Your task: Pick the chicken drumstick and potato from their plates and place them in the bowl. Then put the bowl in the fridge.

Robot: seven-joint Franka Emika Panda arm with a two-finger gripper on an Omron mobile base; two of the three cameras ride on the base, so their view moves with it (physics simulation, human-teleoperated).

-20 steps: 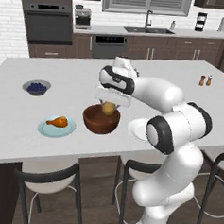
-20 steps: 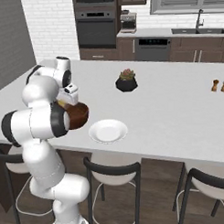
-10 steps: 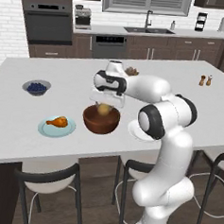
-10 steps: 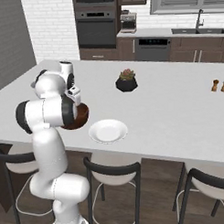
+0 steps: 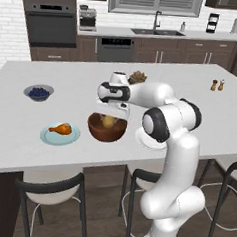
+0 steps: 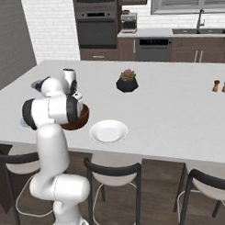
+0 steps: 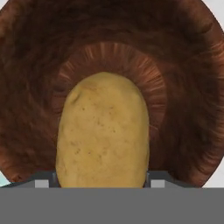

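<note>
The potato, smooth and yellowish-tan with faint specks, sits at the centre of the hand view between the gripper fingers, clamped on both sides, low inside the dark reddish-brown wooden bowl. Its lower end is cut off there. At the left-centre of the left base view, the chicken drumstick lies on the pale blue-green plate; the white plate sits beside the bowl.

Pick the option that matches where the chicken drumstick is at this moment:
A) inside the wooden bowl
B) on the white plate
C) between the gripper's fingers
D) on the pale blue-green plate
D: the chicken drumstick lies on the pale blue-green plate, left of the bowl, which has the potato over it.
</note>
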